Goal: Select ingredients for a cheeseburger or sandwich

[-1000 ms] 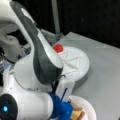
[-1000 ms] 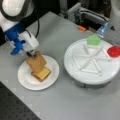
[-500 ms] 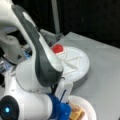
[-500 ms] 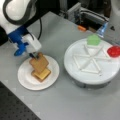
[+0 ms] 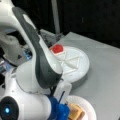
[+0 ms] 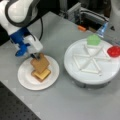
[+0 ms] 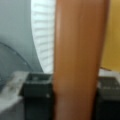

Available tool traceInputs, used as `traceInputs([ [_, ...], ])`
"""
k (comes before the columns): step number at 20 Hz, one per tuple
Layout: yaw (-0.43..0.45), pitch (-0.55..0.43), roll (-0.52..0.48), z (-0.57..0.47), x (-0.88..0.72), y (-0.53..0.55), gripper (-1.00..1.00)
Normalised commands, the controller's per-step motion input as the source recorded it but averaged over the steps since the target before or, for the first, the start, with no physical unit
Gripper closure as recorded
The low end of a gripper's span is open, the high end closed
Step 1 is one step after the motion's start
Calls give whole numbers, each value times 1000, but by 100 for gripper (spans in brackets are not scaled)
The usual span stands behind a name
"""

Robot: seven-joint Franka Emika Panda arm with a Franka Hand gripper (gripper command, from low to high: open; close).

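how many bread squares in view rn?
2. One bread square is tilted, pinched in the gripper over the paper plate. The other lies under the cheese on the plate. More could be hidden.

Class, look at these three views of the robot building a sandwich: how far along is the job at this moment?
Done: a bread square with the yellow cheese square on it lies on the white paper plate. In hand: the gripper is shut on the top bread square, tilted over the stack; the wrist view shows it between the fingers. Left: releasing it. The red disc and green piece sit unused on the divided tray.
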Motion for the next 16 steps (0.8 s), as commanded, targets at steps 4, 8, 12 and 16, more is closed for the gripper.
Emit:
traceInputs([
  [4,-24,-161,-178,-22,-215,194,100],
  [8,-26,-153,-163,19,-204,206,100],
  [12,-30,-144,-157,49,-196,236,100],
  [16,-36,-141,-145,48,-178,272,100],
])
